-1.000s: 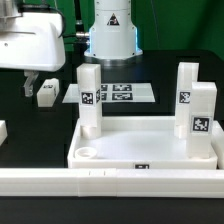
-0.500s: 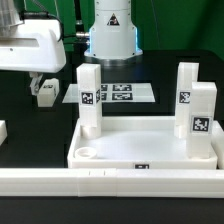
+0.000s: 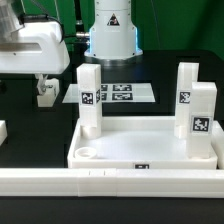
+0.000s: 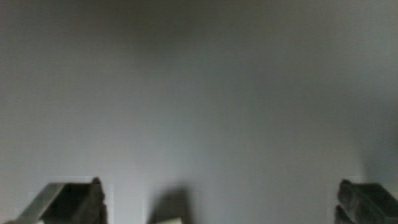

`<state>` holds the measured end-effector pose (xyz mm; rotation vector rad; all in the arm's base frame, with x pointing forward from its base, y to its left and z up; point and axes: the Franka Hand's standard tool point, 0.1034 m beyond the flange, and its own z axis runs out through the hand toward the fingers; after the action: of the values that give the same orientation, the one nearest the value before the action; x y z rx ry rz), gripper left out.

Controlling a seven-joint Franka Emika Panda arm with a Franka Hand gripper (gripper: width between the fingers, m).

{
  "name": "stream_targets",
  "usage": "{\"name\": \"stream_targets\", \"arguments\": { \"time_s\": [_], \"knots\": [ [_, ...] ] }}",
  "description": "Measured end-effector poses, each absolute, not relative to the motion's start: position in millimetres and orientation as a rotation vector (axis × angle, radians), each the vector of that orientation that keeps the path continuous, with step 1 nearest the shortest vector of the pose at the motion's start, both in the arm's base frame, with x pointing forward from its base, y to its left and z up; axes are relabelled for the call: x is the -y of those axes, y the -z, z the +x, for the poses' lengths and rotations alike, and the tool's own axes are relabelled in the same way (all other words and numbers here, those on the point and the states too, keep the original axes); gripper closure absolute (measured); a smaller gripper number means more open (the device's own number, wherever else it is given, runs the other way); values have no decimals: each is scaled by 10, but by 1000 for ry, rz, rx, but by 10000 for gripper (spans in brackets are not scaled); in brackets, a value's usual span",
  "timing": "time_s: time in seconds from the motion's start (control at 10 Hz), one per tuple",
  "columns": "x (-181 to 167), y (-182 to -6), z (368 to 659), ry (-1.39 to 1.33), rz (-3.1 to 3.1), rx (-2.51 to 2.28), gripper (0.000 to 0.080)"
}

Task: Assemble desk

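Note:
The white desk tabletop (image 3: 140, 146) lies rim-up behind the rail. Three white tagged legs stand upright in its corner sockets: one at the back left (image 3: 89, 96) and two on the exterior view's right (image 3: 186, 94) (image 3: 203, 116). The front-left socket (image 3: 88, 154) is empty. A fourth leg (image 3: 45, 97) lies loose on the black table at the left. My gripper (image 3: 44, 85) is still to its left, with only the right finger at it. In the wrist view the gripper (image 4: 222, 205) is open wide, and a blurred pale shape (image 4: 171, 213) sits between the fingers.
The marker board (image 3: 118, 93) lies behind the tabletop, in front of the robot base (image 3: 110, 30). The long white border rail (image 3: 110, 181) runs along the front. A small white part (image 3: 2, 130) shows at the left edge.
My gripper has moved toward the exterior view's right and now has only its right finger at the loose leg, which was beside it before. The leg and desk have not moved.

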<state>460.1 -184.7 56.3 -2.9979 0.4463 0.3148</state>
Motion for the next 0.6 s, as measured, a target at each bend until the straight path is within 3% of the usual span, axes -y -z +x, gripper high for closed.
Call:
{"name": "stream_targets", "arguments": {
  "time_s": [0.2,0.6],
  "knots": [
    [1679,-437,4312,-526,-2906,-501,151],
    [1648,-400,4352,-706,-2825,-473,151]
  ]
}}
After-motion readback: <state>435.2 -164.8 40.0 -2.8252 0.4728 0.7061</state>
